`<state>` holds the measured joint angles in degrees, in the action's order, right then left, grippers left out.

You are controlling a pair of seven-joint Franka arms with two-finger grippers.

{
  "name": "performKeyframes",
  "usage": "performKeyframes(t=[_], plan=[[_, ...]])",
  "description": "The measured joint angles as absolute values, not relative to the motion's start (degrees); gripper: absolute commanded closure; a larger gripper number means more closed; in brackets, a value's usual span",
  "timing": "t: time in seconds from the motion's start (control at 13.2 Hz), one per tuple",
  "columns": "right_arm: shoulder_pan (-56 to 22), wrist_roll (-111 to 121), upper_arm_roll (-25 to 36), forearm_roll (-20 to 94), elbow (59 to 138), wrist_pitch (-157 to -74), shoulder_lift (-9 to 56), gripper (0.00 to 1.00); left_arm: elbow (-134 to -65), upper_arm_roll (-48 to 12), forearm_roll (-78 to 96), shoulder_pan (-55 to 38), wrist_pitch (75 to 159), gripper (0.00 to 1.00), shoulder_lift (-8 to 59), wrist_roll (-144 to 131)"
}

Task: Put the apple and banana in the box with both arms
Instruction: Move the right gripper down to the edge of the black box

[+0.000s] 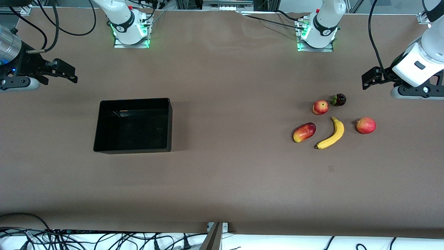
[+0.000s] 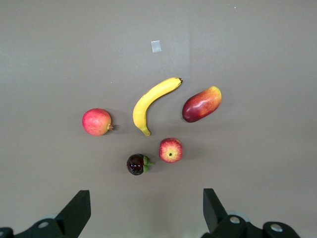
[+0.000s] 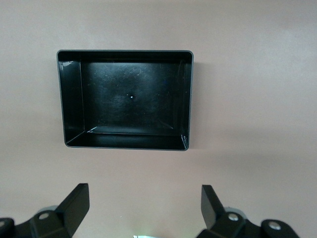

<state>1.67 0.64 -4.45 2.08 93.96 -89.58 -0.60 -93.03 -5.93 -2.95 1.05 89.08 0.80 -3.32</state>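
We note both arms waiting. Left end effector (image 2: 143, 210) and right end effector (image 3: 143, 208) gape wide, holding nothing. Apple (image 1: 320, 107) and banana (image 1: 331, 133) lie on the bench (image 1: 225, 180), well apart from the box (image 1: 133, 150).

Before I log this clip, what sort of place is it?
Most likely a robotics lab bench: two arms are bolted along a brown-covered table, cables trail off its edges, and only a black box and a few fruits lie on it.
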Motion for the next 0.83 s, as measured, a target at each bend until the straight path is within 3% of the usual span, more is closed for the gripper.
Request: performKeyframes(t=[0.45,0.83], plan=[[1.7,0.6,-4.4,1.0,95.4,-90.8,-0.4,0.0,-93.0,-5.9,-3.0,1.1,89.1,0.0,0.9,-3.3],[1.7,0.6,-4.2,-0.5,106.5,-103.9,1.2,0.0,-92.8,-5.9,-3.0,1.1,89.1,0.0,1.0,-3.3]])
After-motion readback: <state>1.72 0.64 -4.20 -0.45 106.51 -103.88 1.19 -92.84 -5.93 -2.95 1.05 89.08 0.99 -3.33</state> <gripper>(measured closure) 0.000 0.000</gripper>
